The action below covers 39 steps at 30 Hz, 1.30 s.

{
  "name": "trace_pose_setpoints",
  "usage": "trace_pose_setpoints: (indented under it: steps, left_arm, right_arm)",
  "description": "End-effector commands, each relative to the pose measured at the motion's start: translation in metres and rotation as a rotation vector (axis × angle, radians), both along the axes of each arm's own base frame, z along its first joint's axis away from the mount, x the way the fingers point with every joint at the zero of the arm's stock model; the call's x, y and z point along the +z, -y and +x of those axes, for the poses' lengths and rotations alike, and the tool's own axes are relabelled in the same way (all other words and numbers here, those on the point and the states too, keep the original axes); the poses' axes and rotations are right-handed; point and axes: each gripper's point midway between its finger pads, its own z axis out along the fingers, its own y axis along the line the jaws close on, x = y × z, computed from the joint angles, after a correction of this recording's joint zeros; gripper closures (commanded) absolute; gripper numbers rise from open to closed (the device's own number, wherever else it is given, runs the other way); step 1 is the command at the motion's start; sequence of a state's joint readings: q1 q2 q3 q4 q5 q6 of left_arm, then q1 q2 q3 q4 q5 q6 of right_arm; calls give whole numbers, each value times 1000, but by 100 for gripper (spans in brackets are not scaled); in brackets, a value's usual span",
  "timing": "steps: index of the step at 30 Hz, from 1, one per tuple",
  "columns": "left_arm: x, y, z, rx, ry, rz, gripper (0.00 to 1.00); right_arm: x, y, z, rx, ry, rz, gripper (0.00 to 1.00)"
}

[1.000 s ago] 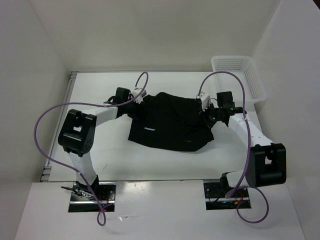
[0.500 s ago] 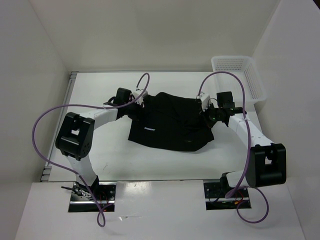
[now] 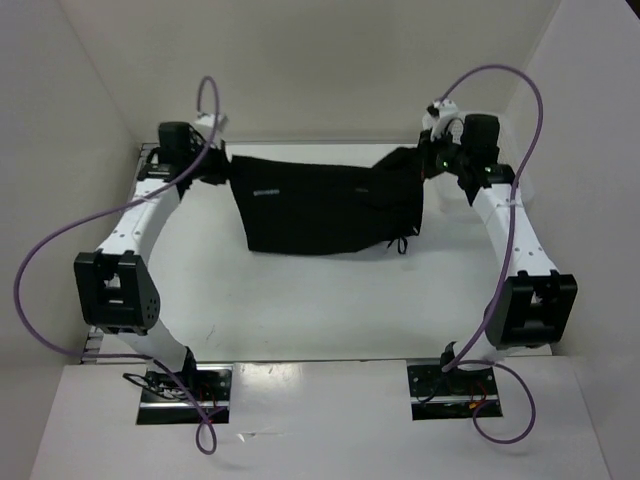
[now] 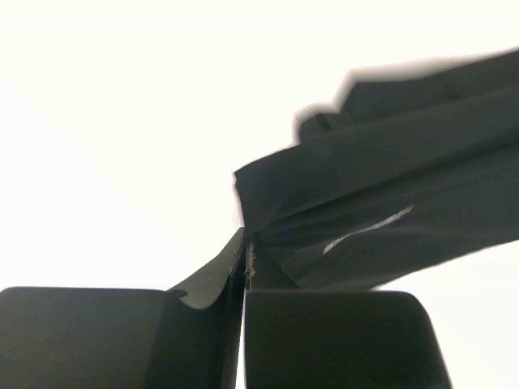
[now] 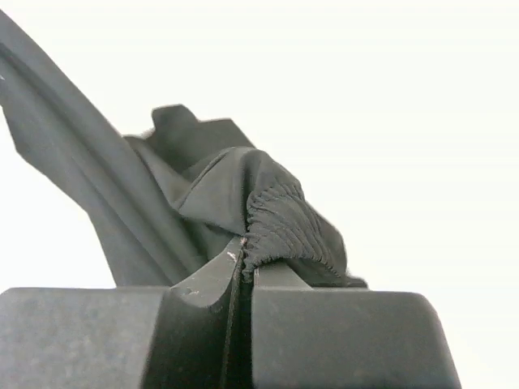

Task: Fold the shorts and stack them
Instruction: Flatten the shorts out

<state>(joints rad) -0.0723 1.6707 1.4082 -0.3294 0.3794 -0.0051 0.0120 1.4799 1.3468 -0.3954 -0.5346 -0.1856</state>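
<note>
- Shorts held up as one broad black sheet over the 12 o'clock part of the table, strung between both arms.
- At the 9 o'clock end, left gripper with jaws clamped flat on a corner of the cloth; pale printed mark just beyond, toward 3 o'clock in the wrist view.
- At the 3 o'clock end, right gripper with jaws pinched on a gathered, elastic bunch of the cloth.
- Long axis from 9 to 3 o'clock, top edge taut, lower hem hanging toward 6 o'clock; contact with the table not discernible.
- Neither arm nearer: one end each, cloth lying inward from each pair of jaws.
- Likely next: lowering flat, then carrying one end across along that same axis, both grips level to avoid a skewed fold.
</note>
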Motion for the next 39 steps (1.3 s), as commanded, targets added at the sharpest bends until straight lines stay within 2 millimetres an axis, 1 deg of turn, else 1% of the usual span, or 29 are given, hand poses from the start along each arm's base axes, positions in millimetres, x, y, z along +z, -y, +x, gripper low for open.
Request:
trace_pose_setpoints:
  steps: [1,2,3,5,6,7,9,10,11,12,13,14,15,16,17,18,19,21,23,26,27,28,31,33,34,35,36,38,39]
  left_arm:
    - [89,-49,16,120,224,15,100]
    - [112,-55,13,133,279,15,100]
    - [125,-58,9,129,309,7,100]
    - [130,-61,-10,138,304,9,100]
    - [122,-60,-20,138,274,9,100]
    - [124,-58,-33,129,274,4,100]
    - [101,-55,-51,119,209,-2,100]
    - [83,-51,-67,105,168,-11,100]
    - [71,-48,-78,95,125,-18,100]
    - [64,-46,-87,84,100,-26,100]
    - [52,-41,-101,65,66,-41,99]
    - [41,-37,-113,55,23,-42,99]
    - [33,-33,-122,46,-2,-43,98]
    - [29,-31,-132,43,-11,-37,98]
    - [6,-27,-148,32,-80,-37,96]
    - [1,-24,-158,21,-94,-37,95]
    - [-8,-22,-165,15,-131,-42,95]
    - [-25,-20,-182,7,-200,-51,93]
    - [-35,-20,-191,8,-237,-51,93]
    - [-46,-24,-199,25,-271,-34,91]
    - [-53,-24,-205,26,-298,-34,91]
    - [-58,-24,-210,26,-323,-34,90]
    - [-64,-24,-218,27,-361,-33,89]
    - [-68,-22,-224,21,-386,-40,87]
    - [-68,-20,-227,14,-400,-48,85]
    - [-68,-20,-227,14,-400,-48,83]
    - [-64,-18,-226,5,-390,-58,65]
    - [-61,-17,-221,-1,-380,-65,52]
    - [-60,-19,-215,6,-364,-56,47]
  right_arm:
    - [75,-15,32,40,167,110,100]
    - [88,-19,36,53,187,136,100]
    - [111,-22,38,68,233,147,100]
    - [131,-30,33,132,270,167,100]
    - [128,-32,31,147,261,165,100]
    - [121,-33,29,154,238,169,100]
    - [93,-35,21,156,185,146,100]
    - [79,-39,14,169,151,136,100]
    - [55,-47,1,192,107,115,100]
    - [39,-52,-10,203,64,104,100]
    - [9,-57,-24,215,-5,92,100]
    - [3,-64,-37,230,-13,73,100]
    - [-9,-63,-45,229,-39,73,100]
    - [-40,-59,-60,221,-123,57,99]
    - [-47,-56,-70,216,-141,45,99]
    - [-60,-50,-75,202,-160,9,98]
    - [-81,-45,-92,201,-232,-13,94]
    - [-95,-41,-107,231,-263,-73,88]
    - [-108,-36,-129,267,-345,-108,80]
    - [-122,-24,-150,327,-380,-276,78]
    - [-130,-26,-159,393,-377,-350,78]
    - [-139,-19,-168,406,-404,-421,78]
    - [-149,-18,-179,468,-398,-502,77]
    - [-154,-14,-182,490,-401,-530,71]
    - [-158,-11,-185,499,-405,-561,65]
    - [-161,-7,-185,501,-408,-585,49]
    - [-162,-6,-187,517,-406,-613,41]
    - [-164,6,-186,504,-398,-678,17]
    - [-164,9,-185,493,-400,-696,12]
